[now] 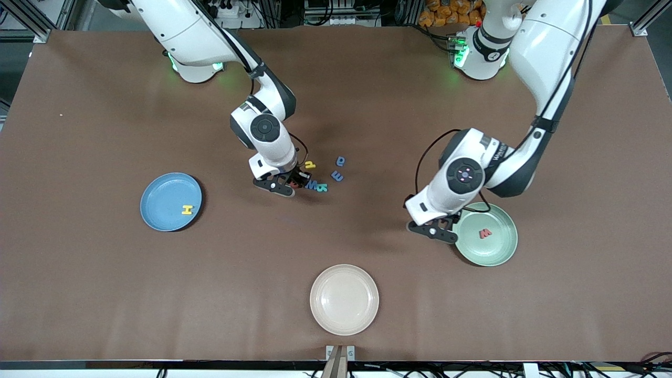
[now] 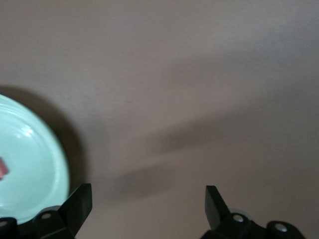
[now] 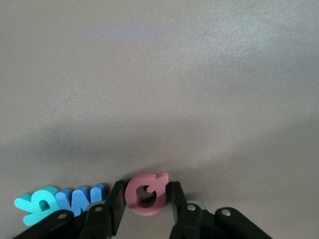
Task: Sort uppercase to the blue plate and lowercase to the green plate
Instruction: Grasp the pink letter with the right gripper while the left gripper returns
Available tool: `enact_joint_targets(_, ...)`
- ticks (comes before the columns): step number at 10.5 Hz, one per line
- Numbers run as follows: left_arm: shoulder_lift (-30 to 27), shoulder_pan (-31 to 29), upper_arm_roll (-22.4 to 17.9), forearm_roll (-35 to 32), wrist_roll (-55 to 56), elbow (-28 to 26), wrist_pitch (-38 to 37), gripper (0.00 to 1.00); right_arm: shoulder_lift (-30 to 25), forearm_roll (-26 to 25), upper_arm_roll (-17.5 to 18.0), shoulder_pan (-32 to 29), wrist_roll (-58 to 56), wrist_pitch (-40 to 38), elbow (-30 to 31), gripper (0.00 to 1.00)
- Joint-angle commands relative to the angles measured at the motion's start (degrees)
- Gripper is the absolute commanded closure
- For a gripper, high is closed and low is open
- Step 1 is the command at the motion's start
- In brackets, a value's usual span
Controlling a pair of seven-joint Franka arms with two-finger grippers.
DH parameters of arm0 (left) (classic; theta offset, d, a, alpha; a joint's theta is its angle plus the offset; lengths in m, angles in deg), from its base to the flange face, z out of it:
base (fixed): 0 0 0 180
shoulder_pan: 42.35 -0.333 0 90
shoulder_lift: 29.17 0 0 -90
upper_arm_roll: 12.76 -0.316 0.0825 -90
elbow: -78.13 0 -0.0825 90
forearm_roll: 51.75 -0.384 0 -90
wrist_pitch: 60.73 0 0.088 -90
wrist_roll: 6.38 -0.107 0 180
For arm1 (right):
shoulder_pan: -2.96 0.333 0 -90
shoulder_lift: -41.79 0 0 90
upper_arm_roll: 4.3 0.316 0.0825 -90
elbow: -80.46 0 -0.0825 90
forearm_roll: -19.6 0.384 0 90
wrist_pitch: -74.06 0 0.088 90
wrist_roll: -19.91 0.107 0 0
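Right end effector straddling red Q

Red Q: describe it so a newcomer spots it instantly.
Start at the cluster of foam letters mid-table, farther from the front camera than the cream plate. The red Q sits between the right gripper fingers, beside the blue W. It is the cluster's only red letter.

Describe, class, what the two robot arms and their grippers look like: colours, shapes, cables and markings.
Both arms have glossy white rounded shells with dark grey joint bands and round black caps at the wrists. Thin black cables loop along them. Green lights glow at the bases. The left gripper and right gripper are black, each with two fingers and small silver screws.
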Motion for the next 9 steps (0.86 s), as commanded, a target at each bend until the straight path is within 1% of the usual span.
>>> enact_joint_targets(1, -0.8, 3.1, -0.2, -0.8, 6.1, -1.1, -0.4, 0.0, 1.0, -1.0, 0.5, -0.3, 0.8, 1.0, -0.2, 0.67)
enact_joint_targets(3, -0.7, 6.2, -0.2, -0.7, 10.3, -0.8, -0.3, 0.0, 0.9, -1.0, 0.5, -0.3, 0.2, 0.4, -0.2, 0.72)
enact_joint_targets(5, 0.0, 8.6, -0.2, -0.7, 16.7, -0.6, -0.2, 0.0, 0.4, -1.0, 0.5, -1.0, -3.3, -0.9, -0.4, 0.72)
enact_joint_targets(6, 0.3, 9.6, -0.2, -0.6, 19.6, -0.6, -0.2, 0.0, -0.2, -1.0, 0.1, -2.4, -7.3, -2.8, -0.6, 0.72)
enact_joint_targets(8, 0.3, 12.0, -0.2, 0.2, 28.6, -0.6, -0.2, 0.0, -2.2, -1.0, -1.1, -4.6, -15.0, -10.1, -2.6, 0.72)
enact_joint_targets(9, 0.5, 13.0, -0.2, 0.3, 32.0, -0.4, -0.2, 0.0, -2.7, -1.0, -2.8, -4.9, -18.9, -13.5, -3.8, 0.72)
